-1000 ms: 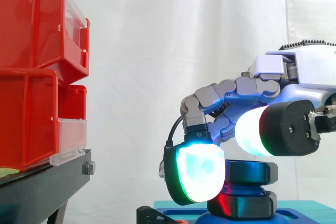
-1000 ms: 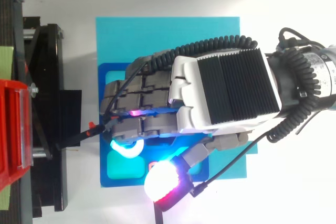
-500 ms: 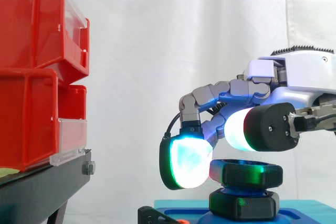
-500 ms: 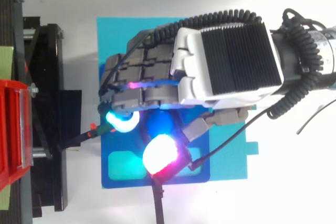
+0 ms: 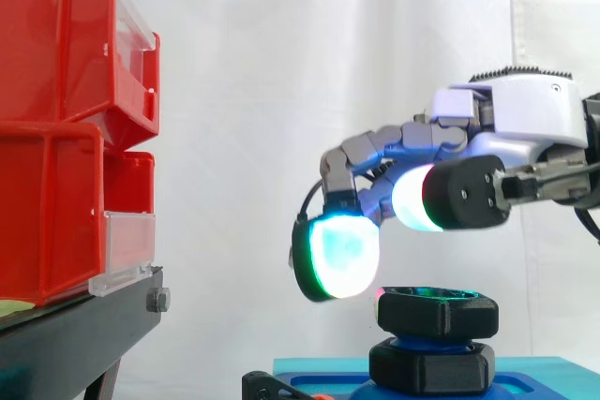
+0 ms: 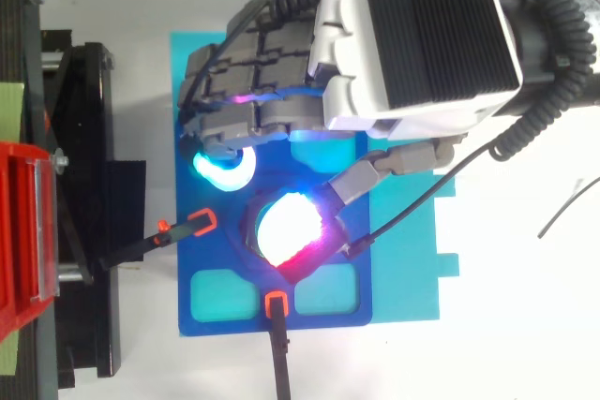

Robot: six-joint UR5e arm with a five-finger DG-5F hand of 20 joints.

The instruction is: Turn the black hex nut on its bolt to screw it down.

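- The hand (image 5: 506, 124) hovered above the nut (image 5: 436, 311). Its fingers were curled with the thumb opposed, the hand half open and empty.
- In the side view a clear gap separated the pads (image 5: 339, 255) from the top of the nut.
- The nut sat on its bolt (image 5: 422, 337), directly above a second black hex piece (image 5: 431, 362), over the blue fixture (image 6: 211, 311).
- Step in hand: judged to be the withdrawal phase of a turn. The hand was free of the nut and applied no torque.
- Next move: a further turn would call for lowering the hand until the pads flanked the nut's flats. The thumb would then close against the fingers, and the hand would rotate about the bolt axis.
- In the top view the thumb pad (image 6: 289, 231) lay over the fixture's round well, so little sideways correction seemed needed.
- Hidden: in the top view the thumb pad covered the nut.
- Hard to tell: the bolt showed as no more than a short blue neck, so the remaining thread could not be judged.
- Uncertain: the upper black piece was taken as the nut, and the role of the lower one was unclear.
- Cut off: the lower edge of the side view cropped the fixture.
- Surroundings: two orange-tipped black clips (image 6: 192, 225) met the fixture, which lay on a cyan plate (image 6: 412, 269).
- Red bins (image 5: 56, 128) on a black stand (image 5: 75, 334) stood well apart from the work.
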